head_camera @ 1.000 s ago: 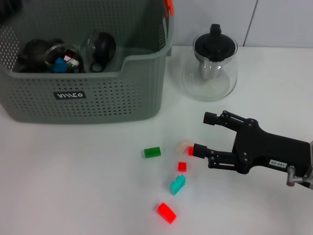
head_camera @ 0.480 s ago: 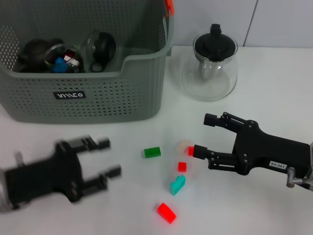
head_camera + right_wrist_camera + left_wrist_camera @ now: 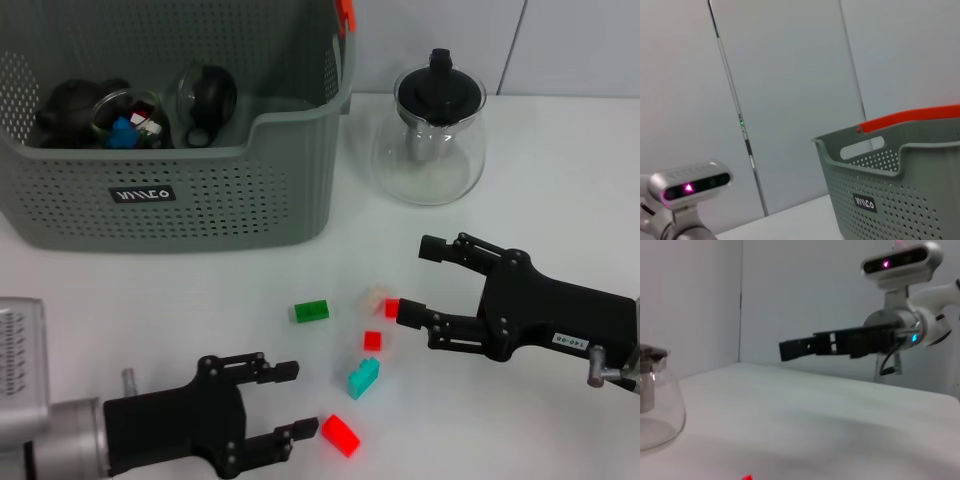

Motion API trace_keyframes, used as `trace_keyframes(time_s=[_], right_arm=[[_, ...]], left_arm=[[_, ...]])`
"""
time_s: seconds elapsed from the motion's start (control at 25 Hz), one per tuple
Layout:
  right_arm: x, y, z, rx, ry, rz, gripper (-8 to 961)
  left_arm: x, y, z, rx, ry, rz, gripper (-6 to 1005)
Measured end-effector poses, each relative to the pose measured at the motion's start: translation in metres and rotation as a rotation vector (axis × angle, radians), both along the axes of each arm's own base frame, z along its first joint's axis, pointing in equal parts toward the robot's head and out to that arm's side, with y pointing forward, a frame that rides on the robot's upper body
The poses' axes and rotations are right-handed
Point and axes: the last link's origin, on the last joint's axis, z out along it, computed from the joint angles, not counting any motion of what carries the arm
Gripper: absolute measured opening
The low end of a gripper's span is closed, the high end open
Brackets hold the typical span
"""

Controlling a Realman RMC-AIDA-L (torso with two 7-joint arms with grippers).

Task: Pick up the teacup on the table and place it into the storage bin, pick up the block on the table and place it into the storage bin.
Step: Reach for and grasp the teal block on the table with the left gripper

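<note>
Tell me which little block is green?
The green block, lying nearest the bin; the other loose blocks are red or teal.

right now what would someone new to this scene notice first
Probably the two black grippers, open and facing each other across a scatter of small blocks: the left gripper near the front edge by a red block, the right gripper beside another small red block. Behind them, the large grey storage bin at back left already holds dark teaware, and a glass teapot stands to its right.
</note>
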Motion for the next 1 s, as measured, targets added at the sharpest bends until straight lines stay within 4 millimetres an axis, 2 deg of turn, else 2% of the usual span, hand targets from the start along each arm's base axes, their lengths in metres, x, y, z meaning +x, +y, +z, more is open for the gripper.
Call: trace_keyframes(time_s=[0.52, 1.0], right_arm=[[0.001, -0.002, 0.000, -0.002, 0.003, -0.002, 943], [0.001, -0.001, 0.001, -0.001, 0.001, -0.001, 943]], left_arm=[[0.014, 0.026, -0.043, 0.007, 0.036, 0.101, 597], [0.020, 0.035, -0.059, -0.007, 0.080, 0.130, 595]])
